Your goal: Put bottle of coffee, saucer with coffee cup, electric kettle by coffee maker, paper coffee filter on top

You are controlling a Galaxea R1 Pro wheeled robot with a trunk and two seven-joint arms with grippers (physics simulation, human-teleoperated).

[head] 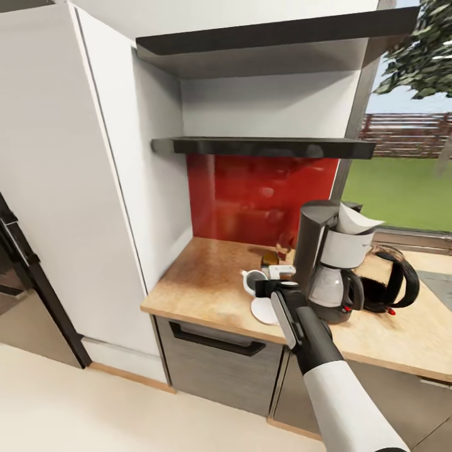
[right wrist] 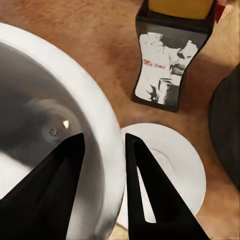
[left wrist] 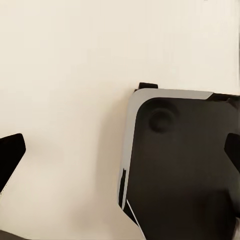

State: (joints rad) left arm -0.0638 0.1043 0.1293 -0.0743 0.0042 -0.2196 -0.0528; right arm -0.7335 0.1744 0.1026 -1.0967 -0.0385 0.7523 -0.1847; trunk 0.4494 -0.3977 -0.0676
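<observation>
On the countertop (head: 201, 276) my right gripper (head: 271, 287) is shut on the coffee cup (head: 253, 280), one finger inside the rim and one outside. In the right wrist view the cup (right wrist: 45, 110) bulks large around the gripper (right wrist: 102, 150), with the saucer (right wrist: 175, 165) partly under its edge. The saucer (head: 262, 311) lies just in front of the cup. Whether the cup rests on anything I cannot tell. Behind stands the bottle of coffee (head: 271, 258) (right wrist: 172, 60). The coffee maker (head: 326, 251) carries the paper filter (head: 355, 221); the kettle (head: 389, 279) sits beside it. My left gripper (left wrist: 120, 155) is open over the floor.
The glossy black shelf (head: 263, 147) hangs above the counter, with a red backsplash (head: 257, 198) under it. A tall white cabinet (head: 69, 188) stands at the left. A window (head: 402, 169) lies to the right. The robot's dark base (left wrist: 180, 165) is beneath my left hand.
</observation>
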